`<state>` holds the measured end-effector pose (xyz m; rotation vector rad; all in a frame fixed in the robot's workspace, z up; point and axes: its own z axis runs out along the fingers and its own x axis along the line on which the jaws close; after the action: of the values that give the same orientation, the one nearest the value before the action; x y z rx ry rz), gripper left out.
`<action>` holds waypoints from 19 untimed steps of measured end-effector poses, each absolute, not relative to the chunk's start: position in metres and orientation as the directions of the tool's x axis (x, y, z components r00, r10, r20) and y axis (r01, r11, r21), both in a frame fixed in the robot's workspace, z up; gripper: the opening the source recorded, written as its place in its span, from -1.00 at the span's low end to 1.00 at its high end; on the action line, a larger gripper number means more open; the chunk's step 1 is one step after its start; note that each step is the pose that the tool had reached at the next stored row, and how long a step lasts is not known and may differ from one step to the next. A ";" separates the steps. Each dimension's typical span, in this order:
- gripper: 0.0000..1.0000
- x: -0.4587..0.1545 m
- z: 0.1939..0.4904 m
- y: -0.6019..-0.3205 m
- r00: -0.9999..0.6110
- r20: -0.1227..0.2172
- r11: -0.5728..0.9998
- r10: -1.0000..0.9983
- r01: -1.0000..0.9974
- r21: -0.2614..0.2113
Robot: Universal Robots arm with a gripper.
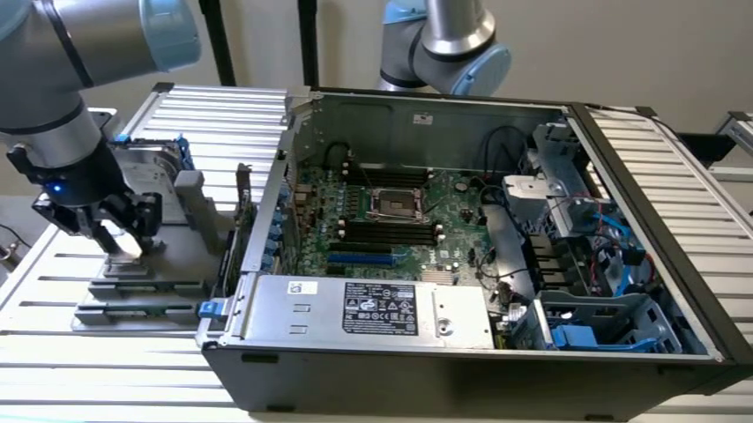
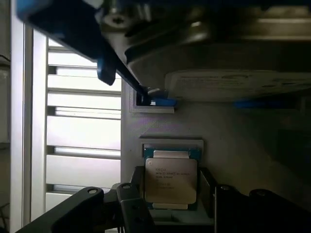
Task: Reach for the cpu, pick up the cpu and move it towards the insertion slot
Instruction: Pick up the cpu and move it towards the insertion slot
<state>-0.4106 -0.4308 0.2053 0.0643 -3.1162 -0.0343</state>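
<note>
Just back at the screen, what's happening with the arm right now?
The robot's hand is down over the cpu, which lies flat on the grey fixture beside the open computer case, on the exterior view's left. Whether the cpu is gripped yet is unclear. The socket inside the case is some way off.

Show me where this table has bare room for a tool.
Free: slatted white table at the exterior view's lower left, bordered by the grey fixture and the black computer case. Crowded: the fixture under the gripper, and the case's inside.
</note>
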 end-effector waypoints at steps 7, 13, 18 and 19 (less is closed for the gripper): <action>0.08 -0.410 0.237 -0.431 -1.000 0.024 1.000 -0.008 -0.008 0.022; 0.08 -0.408 0.264 -0.431 -1.000 0.024 1.000 0.010 0.010 0.022; 0.08 -0.404 0.287 -0.431 -0.999 0.024 1.000 0.020 0.021 0.022; 0.08 -0.403 0.292 -0.431 -0.999 0.024 1.000 0.022 0.022 0.022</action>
<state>-0.4033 -0.4308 0.2916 -0.0341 -3.1172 -0.0354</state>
